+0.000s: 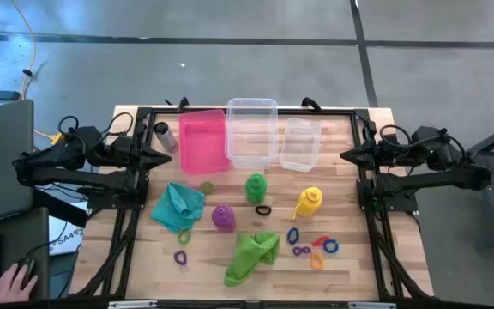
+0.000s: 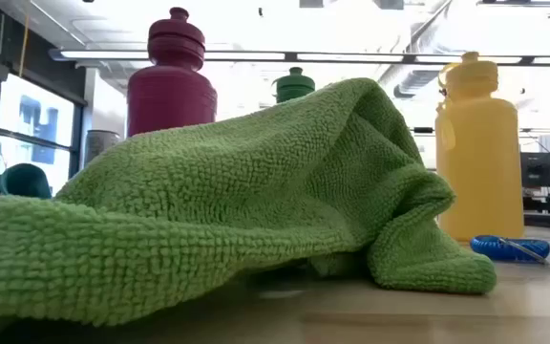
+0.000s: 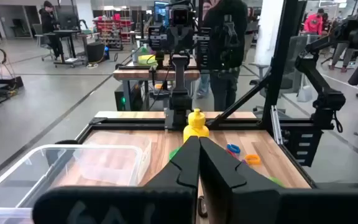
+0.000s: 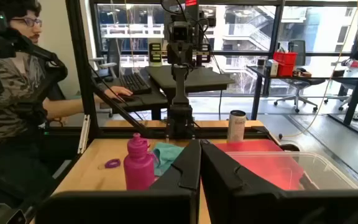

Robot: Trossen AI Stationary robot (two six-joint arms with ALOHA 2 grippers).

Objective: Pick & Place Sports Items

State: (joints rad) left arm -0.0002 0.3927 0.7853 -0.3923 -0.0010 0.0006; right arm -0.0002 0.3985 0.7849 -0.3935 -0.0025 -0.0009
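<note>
Three small bottles stand upright on the table: green (image 1: 255, 188), purple (image 1: 222, 216) and yellow (image 1: 308, 202). A teal cloth (image 1: 177, 206) lies crumpled at the left, a lime green cloth (image 1: 252, 255) near the front edge. Small coloured rings (image 1: 314, 246) lie scattered at the front right, others (image 1: 182, 245) at the front left. My left gripper (image 1: 168, 160) is shut and hovers at the table's left edge, holding nothing. My right gripper (image 1: 343, 155) is shut at the right edge, also holding nothing. In the low view the lime cloth (image 2: 208, 210) fills the foreground.
A pink bin (image 1: 202, 139), a large clear bin (image 1: 252, 130) and a smaller clear bin (image 1: 300, 143) stand along the far edge. A grey metal cylinder (image 1: 163, 136) stands left of the pink bin. A person's hand (image 1: 14, 281) rests on a mouse off the table's left.
</note>
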